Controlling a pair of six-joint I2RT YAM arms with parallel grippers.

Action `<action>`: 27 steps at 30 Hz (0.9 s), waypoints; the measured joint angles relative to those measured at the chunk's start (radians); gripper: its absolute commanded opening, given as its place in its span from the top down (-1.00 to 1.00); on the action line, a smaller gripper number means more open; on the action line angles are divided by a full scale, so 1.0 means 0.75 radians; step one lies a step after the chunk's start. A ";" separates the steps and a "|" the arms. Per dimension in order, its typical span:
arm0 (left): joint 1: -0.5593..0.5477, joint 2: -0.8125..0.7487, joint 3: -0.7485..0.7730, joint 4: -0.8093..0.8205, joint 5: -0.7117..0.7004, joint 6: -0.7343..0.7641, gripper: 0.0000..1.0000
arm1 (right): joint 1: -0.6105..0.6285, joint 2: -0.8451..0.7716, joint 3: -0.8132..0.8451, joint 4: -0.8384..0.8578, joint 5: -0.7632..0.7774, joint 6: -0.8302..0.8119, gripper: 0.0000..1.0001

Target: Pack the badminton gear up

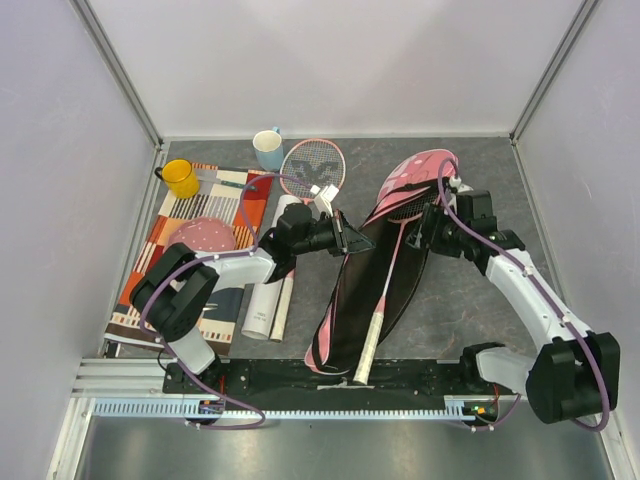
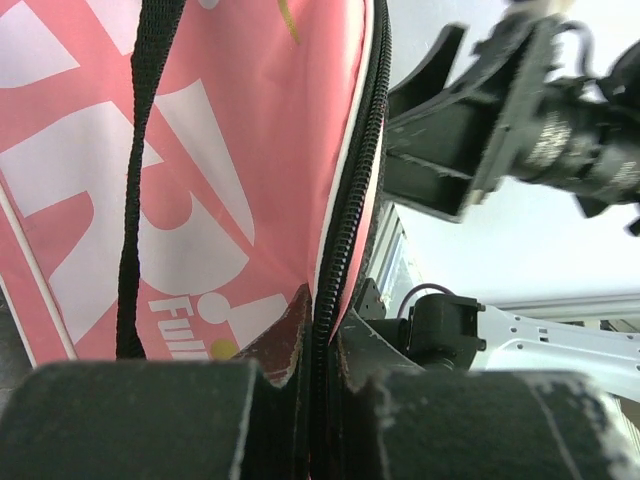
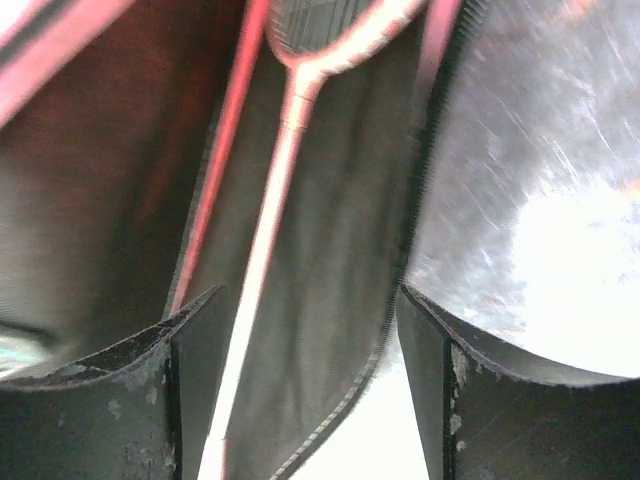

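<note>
Pink bag (image 1: 412, 172) open on table (image 1: 480, 300); L gripper (image 1: 358, 241) clamped, R gripper (image 1: 428, 222) open.
Fabric bag lies unzipped mid-table, matte black lining up; racket (image 1: 383, 290) w/ thin pink shaft, white handle, lies inside. L gripper pinches bag's toothed black zip edge (image 2: 345, 220). R gripper fingers apart astride bag's right rim, gripping nothing. 2nd racket (image 1: 313, 168), oval strung head, and smooth white tube (image 1: 268, 290) lie left of bag.

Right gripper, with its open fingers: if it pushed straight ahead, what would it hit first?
Most likely the dark lining of the pink bag, close beside the racket lying inside it; depth is hard to judge here.
</note>
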 measured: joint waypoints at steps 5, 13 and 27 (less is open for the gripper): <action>0.000 0.000 0.000 0.000 0.018 -0.008 0.95 | -0.133 -0.061 -0.268 0.067 -0.070 0.023 -0.47; 0.000 0.005 0.004 0.000 0.031 -0.013 0.95 | -0.065 -0.172 -0.631 0.413 -0.349 0.148 -0.14; 0.015 0.005 0.053 -0.182 -0.037 0.100 0.95 | 0.125 -0.116 -0.133 0.155 -0.301 0.212 1.00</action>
